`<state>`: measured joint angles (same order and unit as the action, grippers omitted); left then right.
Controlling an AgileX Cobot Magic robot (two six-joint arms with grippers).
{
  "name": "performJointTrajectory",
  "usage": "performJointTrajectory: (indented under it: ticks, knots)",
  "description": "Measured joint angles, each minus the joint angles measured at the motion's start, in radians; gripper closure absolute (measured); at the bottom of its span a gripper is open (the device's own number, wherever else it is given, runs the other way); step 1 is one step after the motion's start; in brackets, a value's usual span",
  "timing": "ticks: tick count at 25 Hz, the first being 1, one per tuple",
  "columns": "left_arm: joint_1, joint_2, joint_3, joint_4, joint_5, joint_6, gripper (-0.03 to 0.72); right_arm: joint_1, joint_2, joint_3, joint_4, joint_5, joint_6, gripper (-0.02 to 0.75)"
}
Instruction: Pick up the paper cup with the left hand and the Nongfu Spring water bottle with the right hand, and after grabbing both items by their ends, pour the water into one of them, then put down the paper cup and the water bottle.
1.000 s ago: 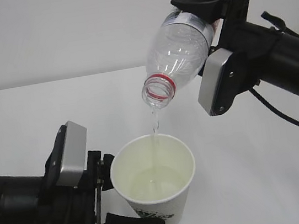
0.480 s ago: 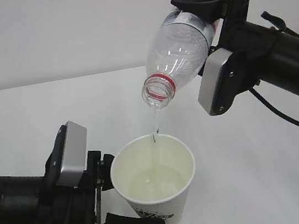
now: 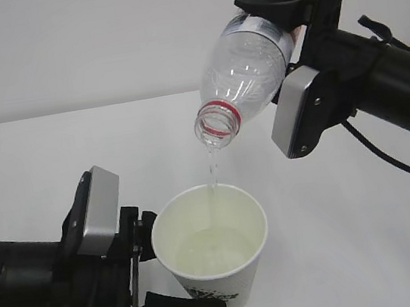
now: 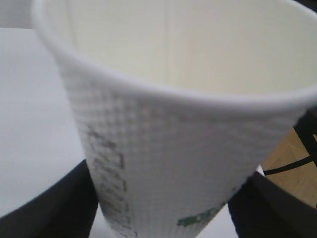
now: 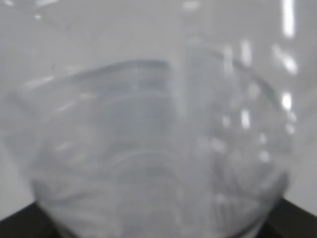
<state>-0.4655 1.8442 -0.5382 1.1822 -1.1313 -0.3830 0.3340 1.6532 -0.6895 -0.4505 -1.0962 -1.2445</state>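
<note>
Above the paper cup [image 3: 211,238], the Nongfu Spring water bottle [image 3: 243,70] hangs tipped mouth-down, its red neck ring and open mouth aimed at the cup's far rim. Its water [image 3: 212,174] is still running: a second ago a thin stream ran from the mouth, half a second ago it was a broken thread, and now a thin stream runs again — the bottle looks almost drained. A shallow pool of clear water lies in the cream bottom of the cup, rippled where the stream lands. Neither arm, cup nor bottle has shifted over that second. This suggests the pour is nearly done and that setting both items down is what remains. The right hand [image 3: 277,17], coming in from the upper right, has its black jaws clamped around the bottle's base end, one finger over the top; the right wrist view is filled by the blurred clear base with dark finger tips at its lower corners. The left hand [image 3: 167,289], reaching in from the lower left, has its jaws spread wide and pinching the cup low on its tapered body; in the left wrist view the embossed white wall [image 4: 168,158] sits between two dark fingers, with green lettering near the bottom. Below everything is a plain white tabletop [image 3: 39,169], bare in the visible part, meeting a pale grey wall [image 3: 82,41] behind. A small patch of wood-coloured floor [image 4: 292,168] with a black cable shows past the cup in the left wrist view.
</note>
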Motion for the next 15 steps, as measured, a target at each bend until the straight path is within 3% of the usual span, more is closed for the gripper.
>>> performJointTrajectory:
  ticks: [15]
  knots:
    - [0.0,0.0,0.0,-0.011,0.0,0.0,0.134,0.0,0.0,0.0,0.0,0.0,0.0,0.246]
